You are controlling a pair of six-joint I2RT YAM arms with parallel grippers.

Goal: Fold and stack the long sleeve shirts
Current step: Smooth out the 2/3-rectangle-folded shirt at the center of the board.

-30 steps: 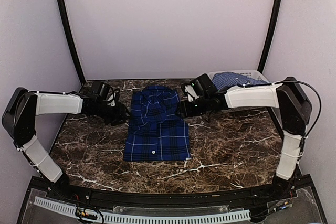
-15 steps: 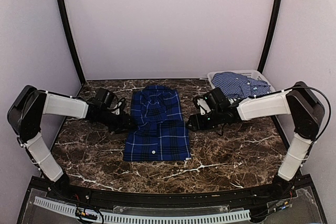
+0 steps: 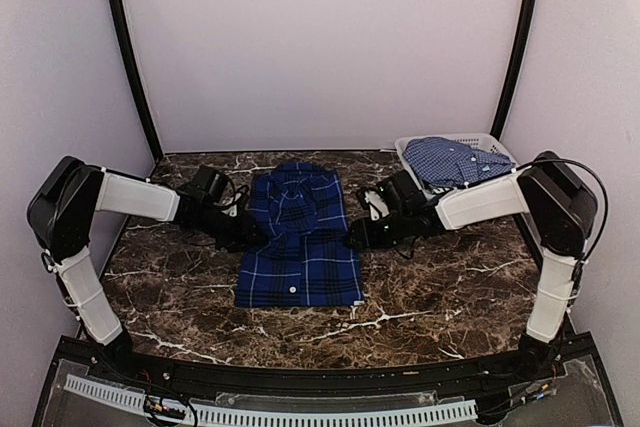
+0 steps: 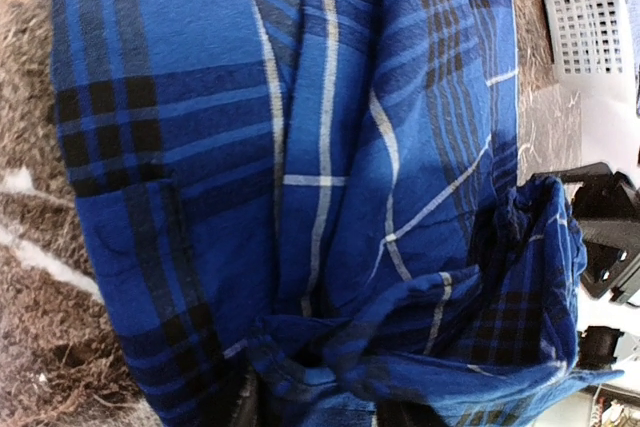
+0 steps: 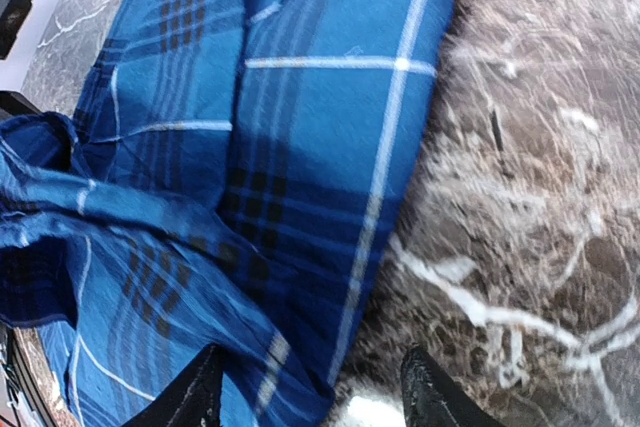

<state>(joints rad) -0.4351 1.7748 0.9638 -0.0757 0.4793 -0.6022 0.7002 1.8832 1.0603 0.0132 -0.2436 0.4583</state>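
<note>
Straddling right edge of dark plaid shirt (image 3: 298,252): right hand (image 3: 358,234), fingers (image 5: 195,392) apart. Left hand (image 3: 243,232) buried in bunched cloth at left edge, grip unclear. Shirt folded mid-worktop (image 3: 440,287); lighter checked shirt (image 3: 450,159) in basket (image 3: 490,141), far right corner.

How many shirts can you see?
2. The dark blue plaid shirt lies on the marble table; the lighter blue checked shirt sits in the white basket at the far right. More could hide underneath it.

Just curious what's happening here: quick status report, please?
Right hand open at edge of dark shirt. Left hand at its other side, grip unclear. Lighter shirt in basket. Nothing in the way.
</note>
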